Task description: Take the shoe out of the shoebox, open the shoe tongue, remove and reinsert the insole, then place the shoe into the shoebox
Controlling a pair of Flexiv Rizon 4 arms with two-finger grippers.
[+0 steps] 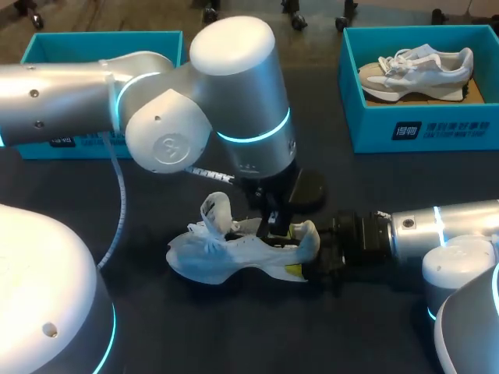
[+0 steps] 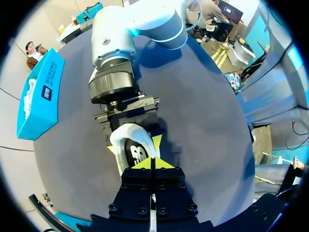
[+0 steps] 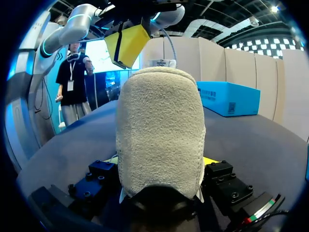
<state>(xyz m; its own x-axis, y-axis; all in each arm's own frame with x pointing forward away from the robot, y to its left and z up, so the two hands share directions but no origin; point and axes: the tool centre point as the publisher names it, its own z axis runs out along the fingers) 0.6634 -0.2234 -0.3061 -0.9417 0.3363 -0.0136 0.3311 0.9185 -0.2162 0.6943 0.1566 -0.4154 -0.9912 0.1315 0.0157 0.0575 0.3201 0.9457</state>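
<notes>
A white shoe (image 1: 226, 257) stands upright on the dark table, toe to the left. My right gripper (image 1: 318, 255) comes in from the right and is shut on the shoe's heel. In the right wrist view the fuzzy heel (image 3: 159, 130) fills the gap between its fingers. My left gripper (image 1: 273, 224) points down over the shoe's opening with its yellow tips pressed together and nothing between them. In the left wrist view the left gripper (image 2: 151, 163) hangs just above the dark insole (image 2: 136, 152), with the right gripper (image 2: 134, 126) clamping the heel beyond it.
A teal shoebox (image 1: 437, 128) at the back right holds a beige and grey shoe (image 1: 413, 72). A second teal shoebox (image 1: 47, 47) stands at the back left, partly hidden by my left arm. Bare table lies in front of the white shoe.
</notes>
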